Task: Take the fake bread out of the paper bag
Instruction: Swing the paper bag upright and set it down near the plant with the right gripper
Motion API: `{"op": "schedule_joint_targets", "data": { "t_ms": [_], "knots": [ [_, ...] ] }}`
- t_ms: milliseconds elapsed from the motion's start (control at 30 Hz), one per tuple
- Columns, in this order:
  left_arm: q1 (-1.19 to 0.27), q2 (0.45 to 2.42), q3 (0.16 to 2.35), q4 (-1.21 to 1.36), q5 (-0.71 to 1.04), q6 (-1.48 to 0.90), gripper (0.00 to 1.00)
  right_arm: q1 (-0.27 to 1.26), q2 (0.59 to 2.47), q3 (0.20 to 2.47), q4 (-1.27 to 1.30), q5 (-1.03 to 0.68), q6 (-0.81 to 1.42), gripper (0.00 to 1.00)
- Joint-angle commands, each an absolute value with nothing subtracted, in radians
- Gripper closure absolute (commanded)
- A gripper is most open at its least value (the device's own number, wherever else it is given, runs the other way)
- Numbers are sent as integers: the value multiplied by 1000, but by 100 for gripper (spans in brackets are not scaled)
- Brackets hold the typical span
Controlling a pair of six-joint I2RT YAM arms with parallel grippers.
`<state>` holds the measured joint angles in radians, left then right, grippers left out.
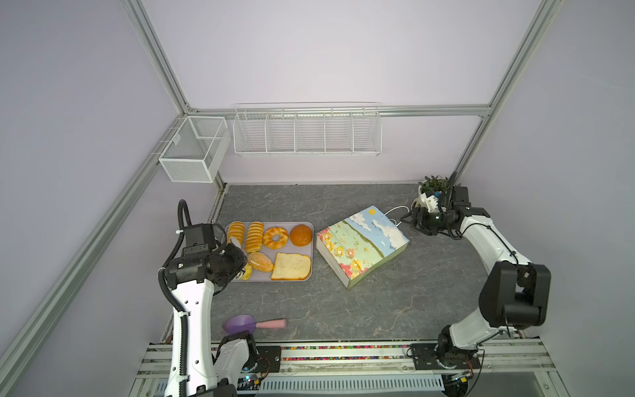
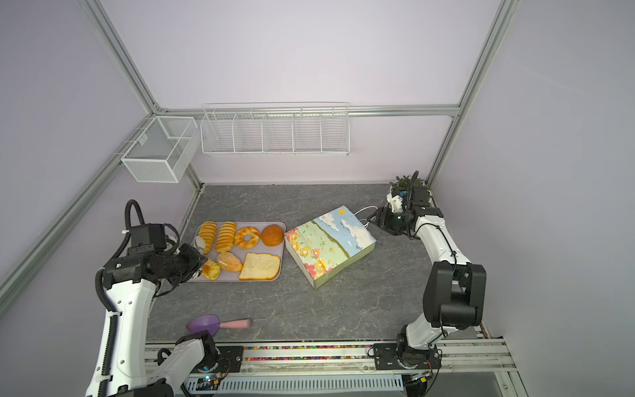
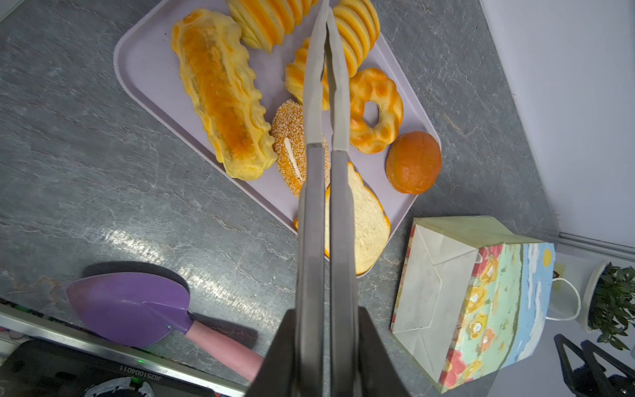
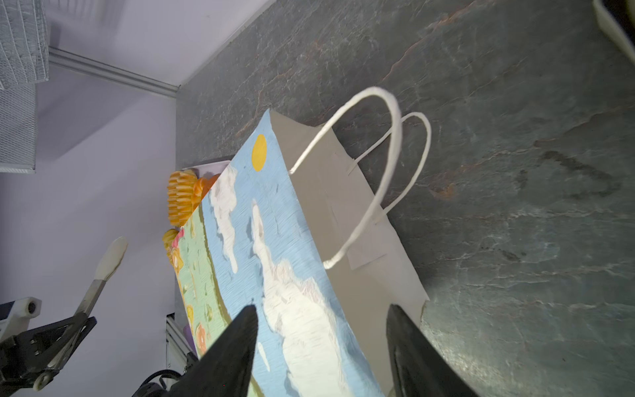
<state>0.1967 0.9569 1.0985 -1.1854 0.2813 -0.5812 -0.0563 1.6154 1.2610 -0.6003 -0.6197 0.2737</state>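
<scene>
The paper bag (image 1: 362, 245) (image 4: 275, 240) lies on its side mid-table, its mouth and white cord handles (image 4: 388, 165) facing back right. My right gripper (image 1: 410, 220) (image 4: 323, 309) hovers open at that mouth, jaws apart on either side of the bag's upper wall and gripping nothing. The bag's depth is hidden. The fake bread (image 1: 275, 238) lies on a lavender tray (image 3: 144, 68) at the left: ridged loaves, a braided ring, a round bun, a seeded bun, toast (image 1: 291, 266) and a long pastry (image 3: 220, 96). My left gripper (image 3: 328, 316) (image 1: 233, 261) is shut on metal tongs (image 3: 319, 103), whose closed tips hang over the tray.
A purple scoop with a pink handle (image 1: 240, 323) lies near the table's front edge on the left. A small potted plant (image 1: 433, 184) stands in the back right corner behind my right arm. A wire rack (image 1: 305, 132) and a mesh basket (image 1: 194, 151) hang on the walls.
</scene>
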Motion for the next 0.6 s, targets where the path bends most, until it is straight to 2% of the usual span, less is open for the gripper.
{"op": "schedule_joint_targets", "data": {
  "t_ms": [0,300,567],
  "knots": [
    [192,932,1083,-1177,291,-564,79,-26,1652,1266,-574,-682,280,38],
    [192,926,1069,-1179,288,-561,79,30,1759,1303,-583,-713,261,40],
    [192,934,1070,-1172,285,-560,79,40,1712,1325,-587,-711,259,72]
  ]
}}
